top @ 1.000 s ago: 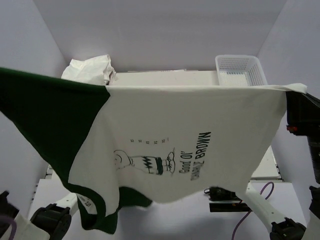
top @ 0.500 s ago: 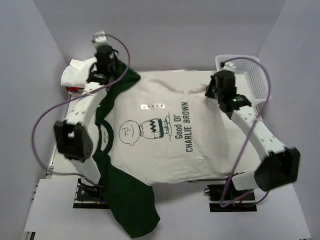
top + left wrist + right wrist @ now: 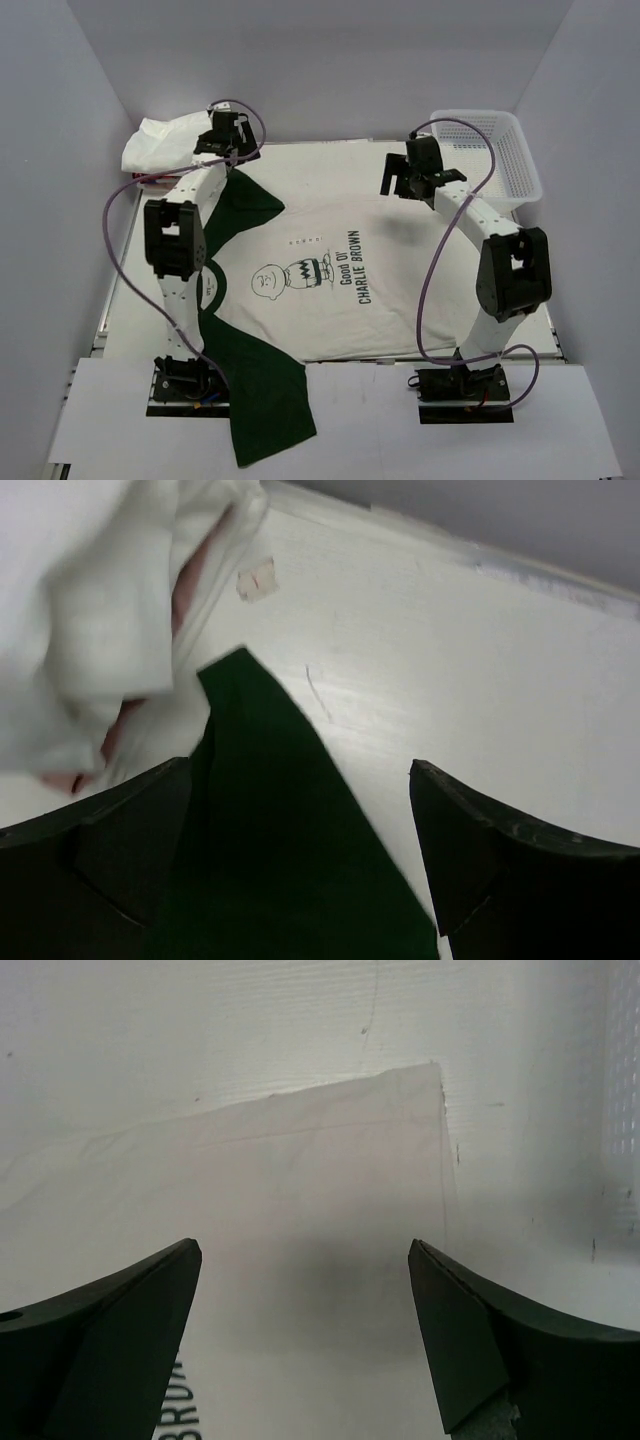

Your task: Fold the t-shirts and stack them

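The large off-white t-shirt (image 3: 330, 290) is spread flat on the counter (image 3: 330, 155), print up, with one dark green sleeve toward the near edge. Its far corners are seen just below the left fingers (image 3: 480, 850) and right fingers (image 3: 100, 1330) (both pairs spread wide, nothing gripped). A crumpled white shirt (image 3: 165, 140) is bunched just beside the left fingers.

White plastic mesh basket (image 3: 505, 140) at the far right corner of the white flat table top (image 3: 330, 155), upright, with open side up. Small beige square of tape (image 3: 258, 580) stuck flat on the table surface, near the far left corner. Pale grey plain walls (image 3: 320, 60) around three sides of the table.
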Tool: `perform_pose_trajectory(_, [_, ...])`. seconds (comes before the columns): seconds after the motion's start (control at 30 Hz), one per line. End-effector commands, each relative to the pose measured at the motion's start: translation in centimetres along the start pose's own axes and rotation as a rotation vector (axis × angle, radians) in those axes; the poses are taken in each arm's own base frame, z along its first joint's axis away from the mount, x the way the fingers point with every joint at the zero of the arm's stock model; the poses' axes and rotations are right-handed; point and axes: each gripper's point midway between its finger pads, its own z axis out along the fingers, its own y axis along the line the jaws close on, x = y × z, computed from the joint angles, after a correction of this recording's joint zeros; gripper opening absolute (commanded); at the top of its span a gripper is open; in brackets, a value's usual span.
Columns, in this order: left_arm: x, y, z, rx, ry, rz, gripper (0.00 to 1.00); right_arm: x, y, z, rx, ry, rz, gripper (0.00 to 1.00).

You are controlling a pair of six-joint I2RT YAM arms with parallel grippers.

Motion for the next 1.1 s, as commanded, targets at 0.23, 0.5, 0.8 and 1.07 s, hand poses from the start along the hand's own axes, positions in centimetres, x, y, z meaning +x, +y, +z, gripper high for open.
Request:
perform_pose_trajectory(0.23, [7.7, 2.4, -12.5, 0.049, 0.229, -0.037, 1.00, 6.0, 1.9, -3.6, -0.164, 0.088, 0.019, 0.90])
perform_pose_trajectory(0.5, [16.9, 4.3, -11.8, 0.006, 0.420, -0.014, 1.00, 11.0, 0.1, -1.7, -0.067, 0.195, 0.014, 0.90])
perform_pose_trajectory(0.8, [17.0, 1.5, -4.8, 0.040, 0.457, 0.017, 1.00, 10.7, -0.7, 3.5, 0.033, 0.237, 0.056, 0.90])
perform_pose_trajectory(1.07, [15.4, -0.9, 3.7, 0.080, 0.460, 0.032, 1.00, 4.4, -0.8, 10.5, 0.097, 0.223, 0.142, 0.90])
